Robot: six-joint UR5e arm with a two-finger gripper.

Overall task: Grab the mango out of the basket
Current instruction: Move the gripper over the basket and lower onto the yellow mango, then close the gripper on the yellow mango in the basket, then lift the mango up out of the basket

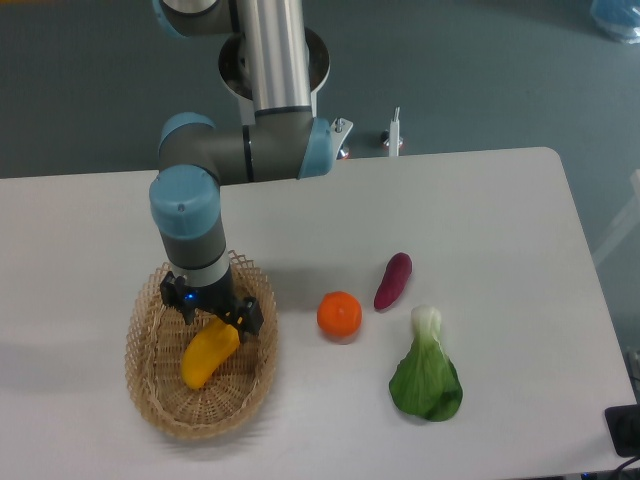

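A yellow-orange mango [207, 355] lies inside the oval wicker basket [160, 400] at the front left of the table. My gripper [213, 312] hangs low over the basket, right at the mango's upper end. Its black fingers [249, 314] stand open on either side of that end, and nothing is held between them. The wrist hides the far part of the basket's inside.
A round orange [339, 314] sits on the table to the right of the basket. A purple-red oblong vegetable [393, 281] lies beyond it, and a leafy green bok choy [427, 376] lies at the front right.
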